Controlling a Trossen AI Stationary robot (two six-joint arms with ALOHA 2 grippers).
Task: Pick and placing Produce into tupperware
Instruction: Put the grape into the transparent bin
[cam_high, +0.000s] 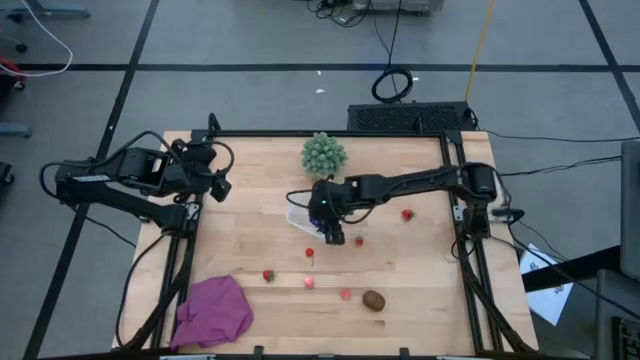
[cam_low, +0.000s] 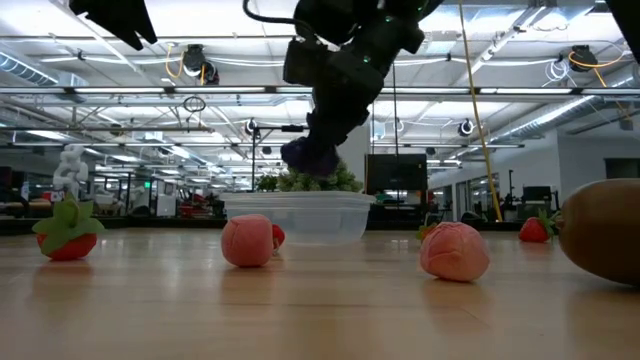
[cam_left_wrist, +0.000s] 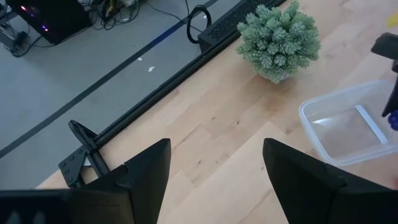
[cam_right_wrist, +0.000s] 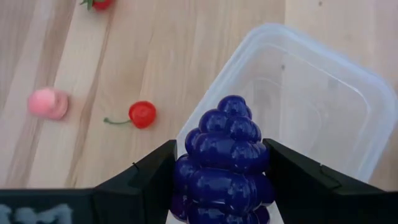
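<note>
The fingers of the right gripper (cam_right_wrist: 221, 186) are closed on the purple grapes (cam_right_wrist: 222, 162), one finger on each side of the bunch, and they hold it over the near rim of the tupperware (cam_right_wrist: 323, 93). The low view shows the grapes (cam_low: 312, 155) hanging above the tub (cam_low: 297, 217), not yet inside. The tub looks empty in both wrist views, so by the look of it no produce has been placed so far; this would be the first piece, and it seems close to release once it is carried over the middle of the tub.

The rest of the produce lies loose on the worktop (cam_high: 420, 260). A cherry (cam_right_wrist: 142, 114) is just beside the tub, with a pink piece (cam_right_wrist: 48, 103) farther off. Other small red and pink pieces are scattered toward the front, among them a strawberry (cam_high: 268, 275) and another (cam_high: 407, 214) well to the right, and a brown kiwi (cam_high: 373, 299) near the front edge. All of these are left to collect.

The left gripper (cam_left_wrist: 214, 174) waits at the left side of the worktop, fingers wide and empty.

The spiky ball (cam_high: 324, 154) and cloth (cam_high: 214, 310) are no part of the job.
</note>
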